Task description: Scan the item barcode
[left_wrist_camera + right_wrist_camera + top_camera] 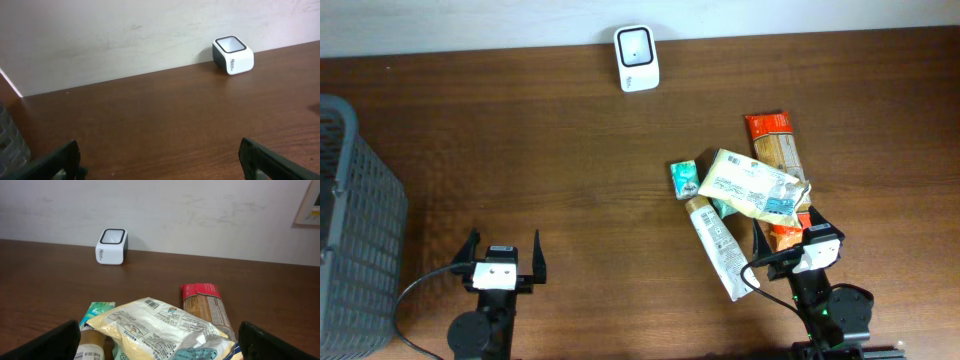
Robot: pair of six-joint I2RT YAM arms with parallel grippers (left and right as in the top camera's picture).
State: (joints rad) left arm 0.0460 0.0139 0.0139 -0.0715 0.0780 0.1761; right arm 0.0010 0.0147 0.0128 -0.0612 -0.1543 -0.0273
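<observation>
**Right gripper** [788, 230]: jaws at full spread, nothing held. It sits at the near edge of the table, directly behind a heap of goods. From overhead, its fingers flank the near end of the pasta packet [775, 150]. Contact with the packet cannot be confirmed.

**Goods:** a pale yellow pouch [160, 327] lies on top, across the pasta packet. In the right wrist view it lies straight ahead of the open jaws, between the two fingertips. A small teal carton [685, 180] lies just beside the pouch on its left and appears partly tucked under it. A cream tube [718, 245] runs from beneath the pouch back toward the near edge, left of the right gripper. A barcode can be made out on the upper face of the pouch.

**Scanner** [637, 58]: a white unit with a dark window, standing against the far wall, well apart from the heap and from both arms.

**Left gripper** [504, 248]: jaws wide, empty, over bare wood near the front edge and well apart from the goods.

**Other:** a grey mesh basket [355, 230] stands at the left end of the table.
</observation>
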